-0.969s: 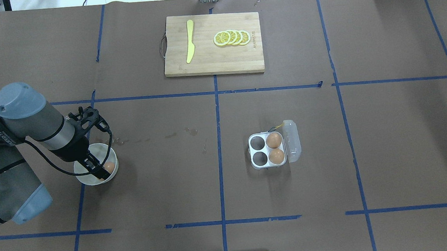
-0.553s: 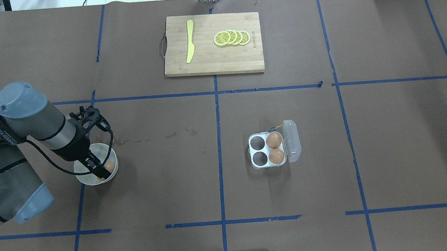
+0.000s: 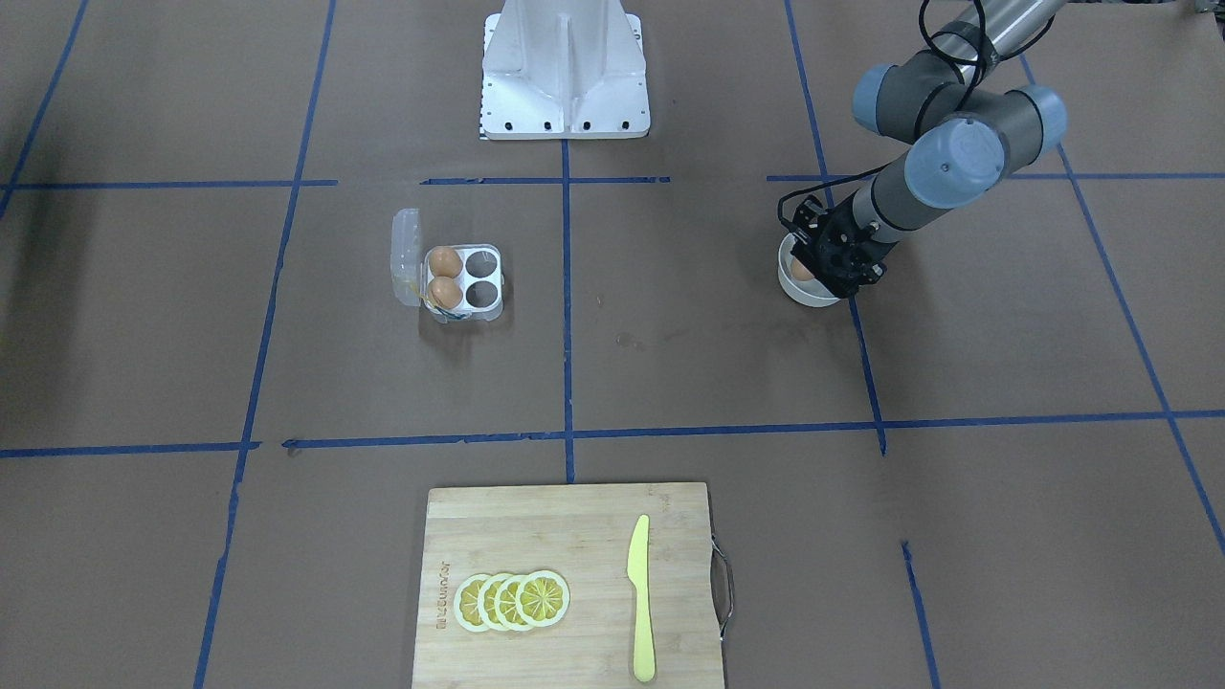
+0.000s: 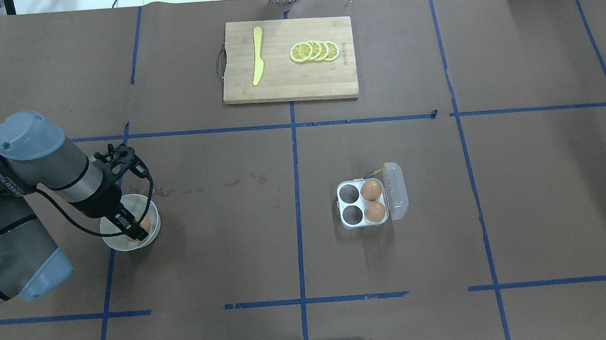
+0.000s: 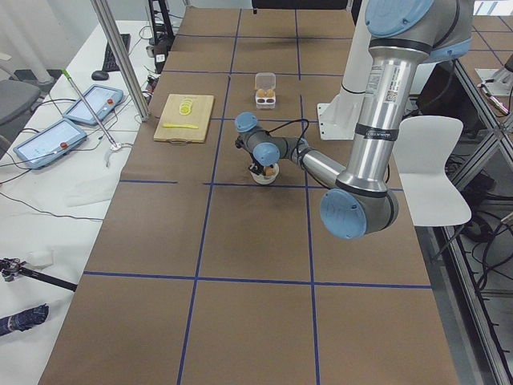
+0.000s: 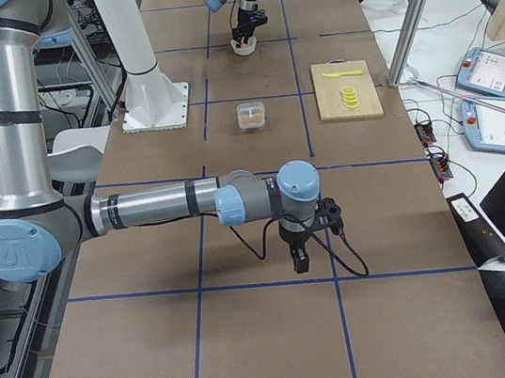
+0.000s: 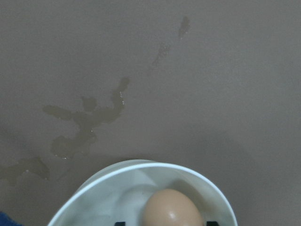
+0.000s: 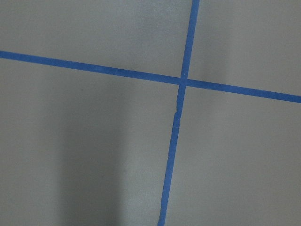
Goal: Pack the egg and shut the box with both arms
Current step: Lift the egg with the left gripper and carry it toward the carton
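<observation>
An orange-brown egg (image 4: 145, 223) lies in a round white bowl (image 4: 150, 238) at the table's left. It also shows in the left wrist view (image 7: 171, 209). My left gripper (image 4: 131, 230) reaches down into the bowl, its fingers open on either side of the egg. Only the black fingertips (image 7: 120, 223) show at the bottom edge of the wrist view. The clear box (image 4: 350, 214) stands right of centre with its lid (image 4: 396, 191) open. It holds two eggs (image 4: 371, 190) (image 4: 374, 211), and two of its cells are empty. My right gripper (image 6: 299, 260) hangs over bare table. I cannot tell whether it is open or shut.
A wooden cutting board (image 4: 286, 83) with a yellow knife (image 4: 257, 56) and lemon slices (image 4: 315, 51) lies at the far centre. The white base (image 3: 565, 72) is at the robot's edge. Damp stains (image 4: 258, 178) mark the paper between bowl and box.
My left gripper has sunk a little deeper into the bowl and its fingers have drawn closer around the egg. The box and its eggs have not moved.
</observation>
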Action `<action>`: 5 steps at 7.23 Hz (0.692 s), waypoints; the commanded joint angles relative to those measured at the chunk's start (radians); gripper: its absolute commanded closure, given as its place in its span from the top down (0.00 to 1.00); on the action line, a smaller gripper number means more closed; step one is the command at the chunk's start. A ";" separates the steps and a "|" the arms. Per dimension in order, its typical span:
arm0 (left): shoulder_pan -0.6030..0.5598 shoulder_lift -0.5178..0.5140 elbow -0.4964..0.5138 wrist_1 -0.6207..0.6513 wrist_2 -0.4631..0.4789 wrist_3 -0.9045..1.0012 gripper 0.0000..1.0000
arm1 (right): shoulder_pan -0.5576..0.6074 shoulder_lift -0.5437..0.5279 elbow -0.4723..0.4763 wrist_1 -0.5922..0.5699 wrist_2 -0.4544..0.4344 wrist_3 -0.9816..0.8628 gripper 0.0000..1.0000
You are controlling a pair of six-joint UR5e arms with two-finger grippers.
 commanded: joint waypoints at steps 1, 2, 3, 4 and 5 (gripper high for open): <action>-0.012 0.008 -0.021 0.005 0.000 0.000 0.00 | 0.000 0.000 0.000 0.000 0.002 0.002 1.00; -0.041 0.021 -0.076 0.017 -0.001 0.000 0.00 | 0.000 0.000 0.002 0.000 0.002 0.002 1.00; -0.102 0.016 -0.127 0.095 -0.001 0.000 0.00 | 0.000 0.000 0.002 0.000 0.002 0.002 1.00; -0.144 -0.012 -0.136 0.139 -0.001 0.000 0.00 | 0.000 0.000 0.003 0.000 0.002 0.002 1.00; -0.158 -0.084 -0.127 0.148 0.000 -0.005 0.00 | 0.000 0.000 0.005 0.000 0.003 0.002 1.00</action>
